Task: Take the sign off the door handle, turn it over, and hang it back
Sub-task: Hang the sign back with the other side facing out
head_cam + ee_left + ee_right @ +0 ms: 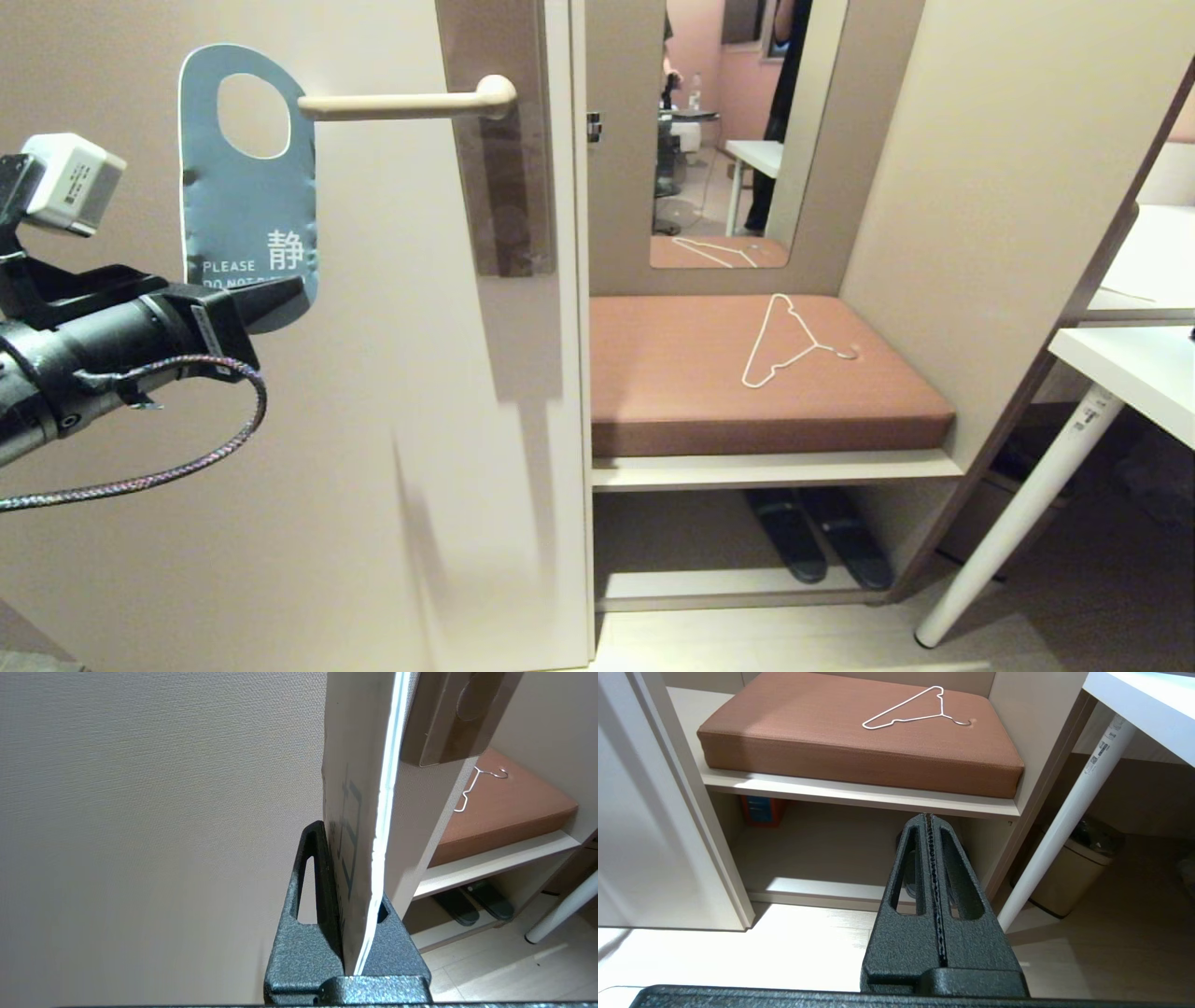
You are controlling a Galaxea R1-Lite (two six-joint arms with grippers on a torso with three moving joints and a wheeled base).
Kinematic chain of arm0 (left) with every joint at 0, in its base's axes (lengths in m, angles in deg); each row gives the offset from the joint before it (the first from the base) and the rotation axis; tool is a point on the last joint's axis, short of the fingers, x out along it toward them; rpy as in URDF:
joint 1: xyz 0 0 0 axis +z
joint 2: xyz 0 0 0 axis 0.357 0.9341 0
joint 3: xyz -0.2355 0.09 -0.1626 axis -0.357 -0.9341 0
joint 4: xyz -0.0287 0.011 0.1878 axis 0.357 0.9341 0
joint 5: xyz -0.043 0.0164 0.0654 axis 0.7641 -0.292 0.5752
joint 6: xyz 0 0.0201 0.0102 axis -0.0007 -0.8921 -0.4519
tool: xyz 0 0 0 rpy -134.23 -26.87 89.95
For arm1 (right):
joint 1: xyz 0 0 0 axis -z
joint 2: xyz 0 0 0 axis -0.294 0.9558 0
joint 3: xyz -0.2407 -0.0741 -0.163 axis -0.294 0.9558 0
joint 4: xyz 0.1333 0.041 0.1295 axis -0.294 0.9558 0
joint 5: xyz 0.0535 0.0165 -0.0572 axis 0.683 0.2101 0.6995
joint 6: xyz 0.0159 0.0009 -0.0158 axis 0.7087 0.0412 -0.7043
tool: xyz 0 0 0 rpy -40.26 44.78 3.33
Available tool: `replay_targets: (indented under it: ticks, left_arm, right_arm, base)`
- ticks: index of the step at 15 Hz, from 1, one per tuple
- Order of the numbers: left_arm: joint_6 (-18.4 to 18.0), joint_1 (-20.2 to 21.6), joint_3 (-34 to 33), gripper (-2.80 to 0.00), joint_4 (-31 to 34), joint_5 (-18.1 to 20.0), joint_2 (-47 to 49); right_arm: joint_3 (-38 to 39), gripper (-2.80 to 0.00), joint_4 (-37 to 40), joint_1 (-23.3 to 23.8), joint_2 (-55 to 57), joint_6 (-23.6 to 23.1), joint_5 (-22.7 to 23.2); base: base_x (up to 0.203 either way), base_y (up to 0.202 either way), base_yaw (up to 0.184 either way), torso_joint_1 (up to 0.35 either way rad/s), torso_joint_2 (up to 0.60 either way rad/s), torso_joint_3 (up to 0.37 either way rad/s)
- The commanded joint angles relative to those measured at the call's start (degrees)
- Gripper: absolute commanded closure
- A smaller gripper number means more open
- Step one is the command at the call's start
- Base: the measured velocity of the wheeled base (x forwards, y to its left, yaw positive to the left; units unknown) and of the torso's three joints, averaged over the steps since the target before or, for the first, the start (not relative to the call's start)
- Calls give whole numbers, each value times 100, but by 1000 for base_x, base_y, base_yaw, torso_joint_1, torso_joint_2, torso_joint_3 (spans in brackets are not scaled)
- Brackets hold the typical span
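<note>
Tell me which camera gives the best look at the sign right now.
The head view: it shows the sign whole, blue face out, its hole clear of the door handle, and the left gripper clamped on its lower end. The left wrist view shows it only edge-on. The right wrist view misses it.

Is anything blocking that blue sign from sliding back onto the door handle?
Nothing visible. The left gripper holds the sign just off the door handle's free tip, with only bare door behind.

The crinkled light blue card door sign [245, 201] carries white lettering: "PLEASE", beneath it a partly hidden line beginning "DO NOT", and beside these a large white Chinese character, 静
</note>
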Motion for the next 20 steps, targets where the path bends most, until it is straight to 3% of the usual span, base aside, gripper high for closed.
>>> replay_targets:
  ticks: [1,4,9,12,20]
  left_arm:
    - [4,11,75,0,-180,-9,301]
    - [-9,157,87,0,-760,-100,610]
    - [-10,145,74,0,-999,-149,706]
    - [-12,139,54,0,-1522,-254,881]
    - [-24,-285,-130,0,-1757,-597,902]
  right_arm:
    - [0,0,3,-7,7,-4,2]
    - [0,0,3,-7,7,-4,2]
    - [0,0,3,0,7,-4,2]
    - [0,0,3,0,7,-4,2]
    - [0,0,3,-1,7,-4,2]
  base:
    - [0,0,0,0,0,0]
    - [0,0,0,0,0,0]
    - [0,0,0,0,0,0]
    - [0,0,0,0,0,0]
    - [0,0,0,0,0,0]
